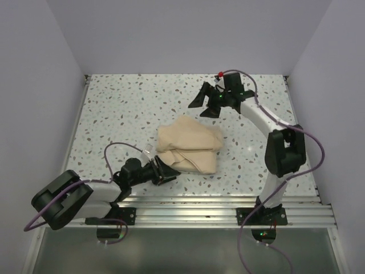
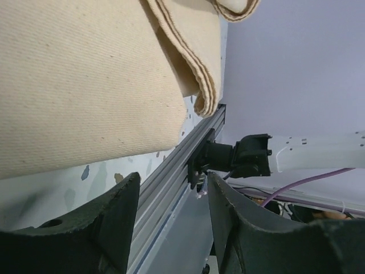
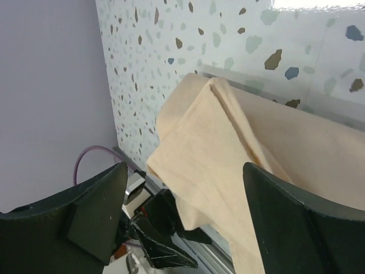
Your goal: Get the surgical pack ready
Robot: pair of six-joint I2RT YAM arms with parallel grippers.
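Note:
The surgical pack (image 1: 188,149) lies mid-table as a folded tan-beige wrap bundle; whatever is inside is hidden. My left gripper (image 1: 166,171) sits low at the bundle's near-left corner, its fingertips beside the cloth edge. In the left wrist view the left gripper (image 2: 174,188) is open with nothing between its fingers, and the wrap (image 2: 85,74) fills the upper left. My right gripper (image 1: 204,104) hangs raised over the far side of the table, beyond the bundle. Seen from its own wrist, the right gripper (image 3: 182,171) is wide open and empty above the wrap (image 3: 217,142).
The speckled table (image 1: 125,108) is bounded by pale walls at the left, back and right. An aluminium rail (image 1: 228,202) runs along the near edge and carries both arm bases. Purple cables loop beside each arm. The right arm's base (image 2: 239,157) shows in the left wrist view.

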